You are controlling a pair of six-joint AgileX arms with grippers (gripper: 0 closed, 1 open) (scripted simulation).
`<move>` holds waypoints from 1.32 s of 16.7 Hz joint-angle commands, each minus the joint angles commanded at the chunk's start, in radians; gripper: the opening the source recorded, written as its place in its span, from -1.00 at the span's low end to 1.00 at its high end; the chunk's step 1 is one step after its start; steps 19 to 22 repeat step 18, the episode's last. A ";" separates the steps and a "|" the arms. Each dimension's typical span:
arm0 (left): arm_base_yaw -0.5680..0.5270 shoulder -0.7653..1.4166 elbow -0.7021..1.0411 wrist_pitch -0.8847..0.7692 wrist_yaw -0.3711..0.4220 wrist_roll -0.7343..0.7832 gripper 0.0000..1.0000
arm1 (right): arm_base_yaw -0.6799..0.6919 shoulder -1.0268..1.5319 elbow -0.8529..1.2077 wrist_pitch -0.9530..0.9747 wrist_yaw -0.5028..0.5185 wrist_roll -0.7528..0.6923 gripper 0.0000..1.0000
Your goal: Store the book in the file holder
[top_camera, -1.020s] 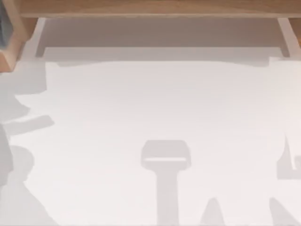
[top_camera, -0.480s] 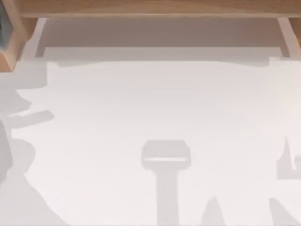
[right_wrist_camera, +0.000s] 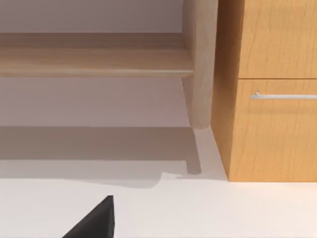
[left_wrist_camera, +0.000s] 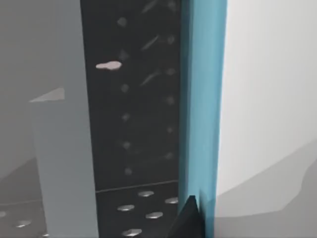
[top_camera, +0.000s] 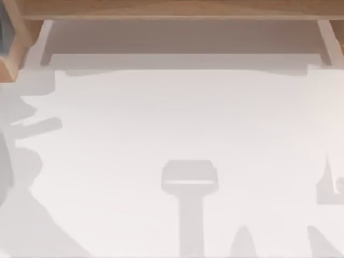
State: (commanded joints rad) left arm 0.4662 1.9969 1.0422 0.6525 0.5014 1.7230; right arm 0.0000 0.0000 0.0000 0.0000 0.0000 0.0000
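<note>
In the left wrist view the blue book (left_wrist_camera: 203, 99) stands upright against the black perforated file holder (left_wrist_camera: 133, 124), beside a grey divider wall (left_wrist_camera: 64, 148). My left gripper (left_wrist_camera: 190, 220) shows a dark fingertip pressed on the book's near edge, shut on it. In the top view a sliver of teal (top_camera: 4, 27) sits at the far left edge behind a wooden frame (top_camera: 12, 59). My right gripper (right_wrist_camera: 96, 218) hangs idle above the white table, facing the wooden cabinet.
A wooden shelf (top_camera: 172, 8) runs along the back of the white table (top_camera: 177, 118). A wooden drawer unit with a metal handle (right_wrist_camera: 282, 95) stands at the right, next to a shelf post (right_wrist_camera: 200, 64). Arm shadows lie on the table's left and front.
The arm shadow on the table's left side has moved a little to the right and toward the back. The right side looks the same.
</note>
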 joint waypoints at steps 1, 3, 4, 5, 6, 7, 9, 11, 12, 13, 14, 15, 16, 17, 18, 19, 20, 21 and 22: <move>0.000 0.000 0.000 0.000 0.000 0.000 -0.70 | 0.000 0.000 0.000 0.000 0.000 0.000 1.00; 0.000 0.000 0.000 0.000 0.000 0.000 -0.40 | 0.000 0.000 0.000 0.000 0.000 0.000 1.00; 0.000 0.000 0.000 0.000 0.000 0.000 -0.25 | 0.000 0.000 0.000 0.000 0.000 0.000 1.00; 0.000 0.000 0.000 0.000 0.000 0.000 -0.10 | 0.000 0.000 0.000 0.000 0.000 0.000 1.00; 0.000 0.000 0.000 0.000 0.000 0.000 0.06 | 0.000 0.000 0.000 0.000 0.000 0.000 1.00; 0.000 0.000 0.000 0.000 0.000 0.000 0.21 | 0.000 0.000 0.000 0.000 0.000 0.000 1.00; 0.000 0.000 0.000 0.000 0.000 0.000 0.51 | 0.000 0.000 0.000 0.000 0.000 0.000 1.00; 0.000 0.000 0.000 0.000 0.000 0.000 0.81 | 0.000 0.000 0.000 0.000 0.000 0.000 1.00; 0.000 0.000 0.000 0.000 0.000 0.000 0.96 | 0.000 0.000 0.000 0.000 0.000 0.000 1.00; 0.000 0.000 0.000 0.000 0.000 0.000 1.00 | 0.000 0.000 0.000 0.000 0.000 0.000 1.00; 0.000 0.000 0.000 0.000 0.000 0.000 1.00 | 0.000 0.000 0.000 0.000 0.000 0.000 1.00; 0.000 0.000 0.000 0.000 0.000 0.000 1.00 | 0.000 0.000 0.000 0.000 0.000 0.000 1.00; 0.000 0.000 0.000 0.000 0.000 0.000 1.00 | 0.000 0.000 0.000 0.000 0.000 0.000 1.00; 0.000 0.000 0.000 0.000 0.000 0.000 1.00 | 0.000 0.000 0.000 0.000 0.000 0.000 1.00; 0.000 0.000 0.000 0.000 0.000 0.000 1.00 | 0.000 0.000 0.000 0.000 0.000 0.000 1.00; 0.000 0.000 0.000 0.000 0.000 0.000 1.00 | 0.000 0.000 0.000 0.000 0.000 0.000 1.00; 0.000 0.000 0.000 0.000 0.000 0.000 1.00 | 0.000 0.000 0.000 0.000 0.000 0.000 1.00; 0.000 0.000 0.000 0.000 0.000 0.000 1.00 | 0.000 0.000 0.000 0.000 0.000 0.000 1.00; 0.000 0.000 0.000 0.000 0.000 0.000 1.00 | 0.000 0.000 0.000 0.000 0.000 0.000 1.00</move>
